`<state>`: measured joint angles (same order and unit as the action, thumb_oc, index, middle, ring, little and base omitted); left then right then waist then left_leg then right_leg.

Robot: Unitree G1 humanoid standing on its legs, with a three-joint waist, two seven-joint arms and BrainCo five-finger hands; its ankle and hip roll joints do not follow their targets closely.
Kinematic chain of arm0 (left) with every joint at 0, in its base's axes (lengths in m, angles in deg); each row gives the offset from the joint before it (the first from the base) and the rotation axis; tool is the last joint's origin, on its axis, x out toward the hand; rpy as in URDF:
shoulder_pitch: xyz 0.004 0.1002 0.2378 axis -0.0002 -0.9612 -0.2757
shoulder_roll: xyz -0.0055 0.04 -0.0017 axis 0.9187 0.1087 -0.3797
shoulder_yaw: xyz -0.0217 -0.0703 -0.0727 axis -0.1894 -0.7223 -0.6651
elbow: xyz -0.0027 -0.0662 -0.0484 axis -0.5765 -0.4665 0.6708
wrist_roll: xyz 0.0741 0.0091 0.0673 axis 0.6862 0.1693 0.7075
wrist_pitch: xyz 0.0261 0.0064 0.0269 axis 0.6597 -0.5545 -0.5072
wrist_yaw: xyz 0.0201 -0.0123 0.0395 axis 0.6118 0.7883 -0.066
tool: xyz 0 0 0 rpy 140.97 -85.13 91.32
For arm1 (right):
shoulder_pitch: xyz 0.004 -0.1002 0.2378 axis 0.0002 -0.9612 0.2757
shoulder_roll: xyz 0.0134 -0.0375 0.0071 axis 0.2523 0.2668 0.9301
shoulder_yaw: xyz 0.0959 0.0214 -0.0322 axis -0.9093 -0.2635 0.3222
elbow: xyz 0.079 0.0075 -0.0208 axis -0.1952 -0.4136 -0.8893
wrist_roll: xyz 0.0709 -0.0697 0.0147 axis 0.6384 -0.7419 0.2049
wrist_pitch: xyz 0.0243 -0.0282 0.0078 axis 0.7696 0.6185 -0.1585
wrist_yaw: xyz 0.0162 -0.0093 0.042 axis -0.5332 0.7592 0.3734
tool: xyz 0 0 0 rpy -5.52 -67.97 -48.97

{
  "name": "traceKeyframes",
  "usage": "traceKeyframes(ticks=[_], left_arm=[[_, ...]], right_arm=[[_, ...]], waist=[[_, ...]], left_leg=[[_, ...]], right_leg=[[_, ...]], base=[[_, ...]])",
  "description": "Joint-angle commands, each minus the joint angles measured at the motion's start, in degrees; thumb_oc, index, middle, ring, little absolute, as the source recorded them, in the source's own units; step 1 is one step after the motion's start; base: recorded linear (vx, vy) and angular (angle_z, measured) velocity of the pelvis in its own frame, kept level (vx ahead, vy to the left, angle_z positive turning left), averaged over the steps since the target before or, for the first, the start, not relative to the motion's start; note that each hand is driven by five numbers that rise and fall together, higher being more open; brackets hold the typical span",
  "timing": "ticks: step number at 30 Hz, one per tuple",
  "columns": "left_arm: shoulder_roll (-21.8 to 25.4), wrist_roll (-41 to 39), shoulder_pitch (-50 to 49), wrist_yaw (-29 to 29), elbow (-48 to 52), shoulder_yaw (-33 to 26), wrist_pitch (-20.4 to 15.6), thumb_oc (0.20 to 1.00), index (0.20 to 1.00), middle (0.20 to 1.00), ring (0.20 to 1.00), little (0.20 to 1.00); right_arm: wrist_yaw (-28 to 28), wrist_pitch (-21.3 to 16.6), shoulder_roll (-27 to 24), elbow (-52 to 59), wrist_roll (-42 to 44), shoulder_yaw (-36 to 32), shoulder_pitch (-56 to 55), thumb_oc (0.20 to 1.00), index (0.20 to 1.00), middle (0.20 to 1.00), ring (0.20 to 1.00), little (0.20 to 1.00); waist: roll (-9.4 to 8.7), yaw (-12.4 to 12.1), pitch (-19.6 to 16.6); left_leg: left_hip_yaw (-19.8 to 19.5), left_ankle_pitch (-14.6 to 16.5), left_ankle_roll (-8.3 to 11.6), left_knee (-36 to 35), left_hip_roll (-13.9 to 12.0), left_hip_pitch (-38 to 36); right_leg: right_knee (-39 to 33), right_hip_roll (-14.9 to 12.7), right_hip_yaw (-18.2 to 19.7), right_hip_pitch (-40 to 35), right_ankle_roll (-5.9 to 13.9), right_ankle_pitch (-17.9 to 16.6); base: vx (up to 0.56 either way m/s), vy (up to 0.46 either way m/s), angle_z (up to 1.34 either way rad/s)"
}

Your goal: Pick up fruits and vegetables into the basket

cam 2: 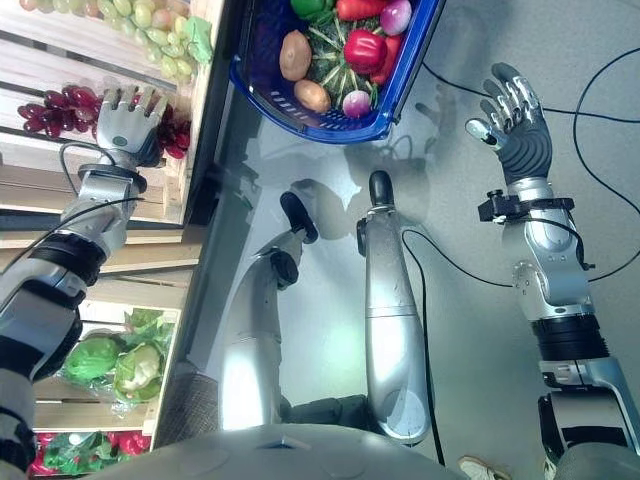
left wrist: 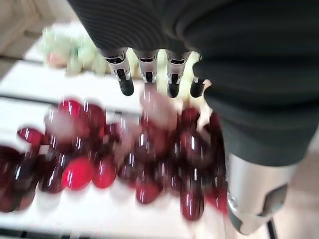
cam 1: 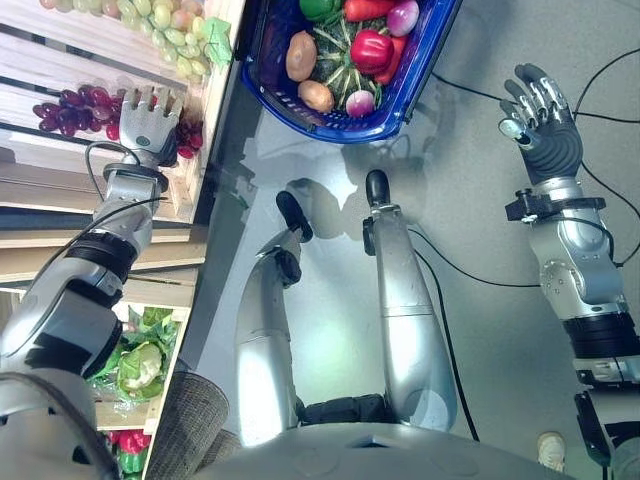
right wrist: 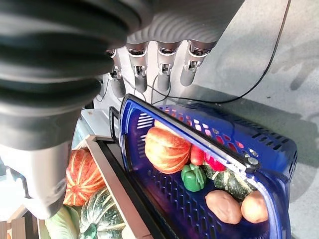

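A bunch of dark red grapes (cam 1: 75, 108) lies on a pale wooden shelf at the left. My left hand (cam 1: 150, 125) hovers just over its right end with straight fingers (left wrist: 123, 74), open and holding nothing. The grapes (left wrist: 149, 154) show close below the fingertips. The blue plastic basket (cam 1: 425, 65) is raised above the floor ahead and holds potatoes (cam 1: 301, 56), a red pepper (cam 1: 371, 48), a purple onion (cam 1: 402, 16) and a striped squash (right wrist: 167, 149). My right hand (cam 1: 540, 110) hangs open in the air to the right of the basket, empty.
Green grapes (cam 1: 160, 22) lie on the shelf above the red ones. Cabbages (cam 1: 140, 365) sit on a lower shelf at the left. Pumpkins (right wrist: 82, 177) rest on a crate beside the basket. The shelf's edge (cam 1: 190, 190) runs between my left hand and the basket.
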<state>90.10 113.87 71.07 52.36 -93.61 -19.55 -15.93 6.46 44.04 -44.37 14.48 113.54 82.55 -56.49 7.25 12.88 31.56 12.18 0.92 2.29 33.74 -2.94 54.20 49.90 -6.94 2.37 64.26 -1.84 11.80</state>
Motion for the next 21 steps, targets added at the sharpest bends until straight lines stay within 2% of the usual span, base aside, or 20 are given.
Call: traceKeyframes(ticks=[1,9,11,16,21], left_arm=[[0.4,-0.1,-2.1,-0.1,-5.1,-1.7,5.0,1.0,1.0,1.0,1.0,1.0],[-0.8,-0.6,-2.9,0.5,-7.8,-1.6,7.7,1.0,1.0,1.0,1.0,1.0],[-0.8,1.9,-2.6,0.7,-8.6,-1.5,8.7,1.0,1.0,1.0,1.0,1.0],[-1.0,4.3,-2.0,4.6,-10.2,-1.3,13.5,1.0,1.0,1.0,1.0,1.0],[-0.8,4.4,-1.3,6.8,-10.3,-1.9,16.4,1.0,1.0,1.0,1.0,1.0]], right_arm=[[-0.3,-1.6,-0.9,3.4,2.9,-2.6,-0.1,1.0,1.0,1.0,1.0,1.0],[-1.1,-1.2,-1.6,3.5,3.3,-2.9,1.1,1.0,1.0,1.0,1.0,1.0],[-1.3,-1.3,-1.9,3.8,3.5,-2.9,1.6,1.0,1.0,1.0,1.0,1.0],[-2.1,-2.3,-2.7,3.7,3.0,-2.7,2.4,1.0,1.0,1.0,1.0,1.0],[-2.6,-2.7,-2.9,3.6,2.9,-2.4,3.1,1.0,1.0,1.0,1.0,1.0]], waist=[[-0.55,2.1,-1.8],[-0.63,2.0,-1.8],[-0.76,2.0,-1.8],[-0.93,2.3,-1.8],[-1.02,2.2,-1.8]], left_leg=[[-0.4,8.1,0.02,7.2,1.8,1.8],[-0.4,8.6,0.22,8.9,1.6,4.1],[-0.4,8.6,0.26,9.3,1.6,4.9],[-0.3,8.9,0.42,11.0,1.3,6.7],[-0.4,9.2,0.43,12.0,1.2,7.9]], right_leg=[[-1.7,3.7,-0.7,0.0,3.54,-1.9],[-0.4,3.7,-0.6,2.2,3.45,-1.9],[-0.1,3.9,-0.5,2.9,3.39,-1.9],[1.6,4.0,-0.3,4.8,3.28,-1.7],[2.7,4.0,-0.3,6.1,3.14,-1.4]], base=[[0.0,0.0,0.0],[0.01,0.013,-0.03],[0.01,0.024,-0.07],[0.02,0.019,-0.03],[0.01,0.008,-0.01]])
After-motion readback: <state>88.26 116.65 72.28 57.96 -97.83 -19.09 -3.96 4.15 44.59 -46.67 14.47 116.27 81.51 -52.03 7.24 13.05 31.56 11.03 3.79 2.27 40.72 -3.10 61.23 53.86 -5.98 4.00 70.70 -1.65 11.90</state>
